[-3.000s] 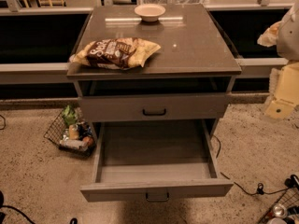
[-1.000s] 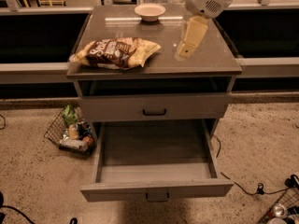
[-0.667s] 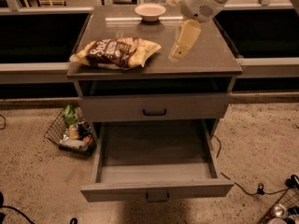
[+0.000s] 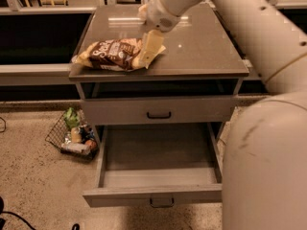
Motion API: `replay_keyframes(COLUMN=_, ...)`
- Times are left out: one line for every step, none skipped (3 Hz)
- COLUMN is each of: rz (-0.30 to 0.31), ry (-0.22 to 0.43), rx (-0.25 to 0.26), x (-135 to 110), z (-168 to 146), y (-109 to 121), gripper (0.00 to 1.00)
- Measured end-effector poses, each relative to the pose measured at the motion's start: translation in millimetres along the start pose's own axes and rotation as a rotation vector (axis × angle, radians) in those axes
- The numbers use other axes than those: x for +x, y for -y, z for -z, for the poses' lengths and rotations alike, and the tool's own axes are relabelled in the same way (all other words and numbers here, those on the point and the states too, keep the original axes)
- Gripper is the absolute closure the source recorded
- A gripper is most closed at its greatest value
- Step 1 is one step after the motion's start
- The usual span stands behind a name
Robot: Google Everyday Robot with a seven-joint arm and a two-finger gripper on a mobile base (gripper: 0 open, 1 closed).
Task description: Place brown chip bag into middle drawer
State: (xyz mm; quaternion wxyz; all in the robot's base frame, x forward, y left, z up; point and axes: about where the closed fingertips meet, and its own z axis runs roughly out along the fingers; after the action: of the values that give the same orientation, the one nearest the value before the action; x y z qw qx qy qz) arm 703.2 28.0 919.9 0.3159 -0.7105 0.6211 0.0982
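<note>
Since the earlier frame I have swung the gripper (image 4: 147, 51) left, over the right end of the brown chip bag (image 4: 108, 54) on the cabinet top (image 4: 206, 47). The gripper is open and not holding the bag. The middle drawer (image 4: 158, 152) stands pulled out below, ready to receive it.

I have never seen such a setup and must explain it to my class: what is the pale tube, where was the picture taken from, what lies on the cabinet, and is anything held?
The pale tube is a robot arm that extends in from the right. Its tip is the gripper, the robot's hand, over the right end of a brown chip bag lying on the cabinet top. The gripper is open and not holding the bag. The single camera looks down at the cabinet's front. Below, the closed drawer sits above the open drawer. A wire basket sits on the floor.
</note>
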Motion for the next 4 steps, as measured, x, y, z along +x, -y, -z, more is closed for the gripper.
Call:
replay_keyframes(rz=0.009, ry=0.03, rx=-0.017, x=-23.3, z=-37.6, y=10.2, gripper=0.0)
replay_keyframes(rz=-0.005, ry=0.043, rx=0.001, x=-36.2, z=-65.1, y=14.8, gripper=0.0)
replay_keyframes(rz=-0.023, ry=0.05, rx=0.011, x=-42.7, z=-95.3, y=16.3, gripper=0.0)
replay_keyframes(rz=-0.048, ry=0.043, rx=0.005, x=-42.3, z=-123.7, y=17.8, gripper=0.0)
